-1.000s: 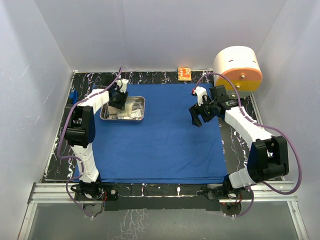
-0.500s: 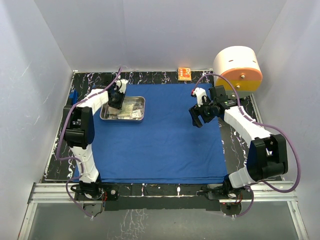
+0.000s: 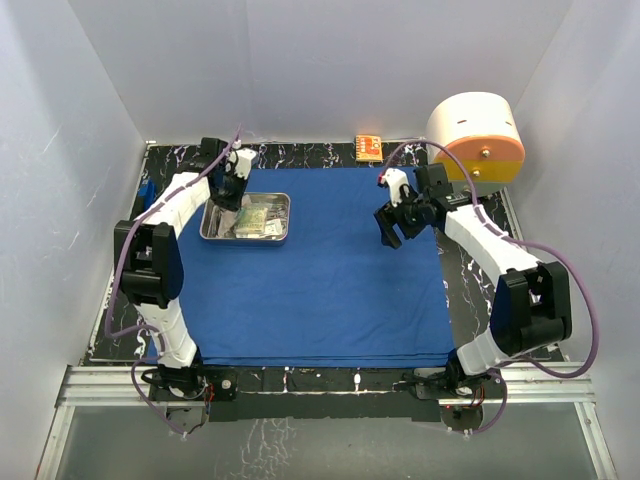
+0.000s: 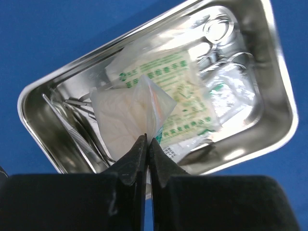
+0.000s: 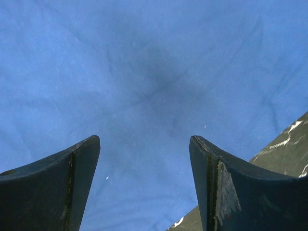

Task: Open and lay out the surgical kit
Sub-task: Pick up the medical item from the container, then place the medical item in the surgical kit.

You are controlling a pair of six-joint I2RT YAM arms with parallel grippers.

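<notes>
The royal-blue cloth (image 3: 320, 280) lies spread flat on the table. The steel tray (image 3: 285, 200) sits at its far left. In the left wrist view the tray (image 4: 284, 96) holds a green-printed packet (image 4: 168, 82), tweezers (image 4: 72, 132) and ring-handled forceps (image 4: 219, 29). My left gripper (image 4: 147, 139) is shut on the corner of a white sealed packet (image 4: 125, 113) and holds it above the tray; it also shows in the top view (image 3: 228, 190). My right gripper (image 3: 392, 228) is open and empty above the cloth (image 5: 154, 72) near its right edge, fingers (image 5: 82, 163) wide apart.
A big cream-and-orange cylinder (image 3: 477, 135) stands at the far right. A small orange box (image 3: 368, 147) lies beyond the cloth's far edge. Black marbled table (image 5: 288, 149) shows right of the cloth. White walls close in on the sides.
My left gripper has risen and shut on the white packet. My right gripper has barely moved.
</notes>
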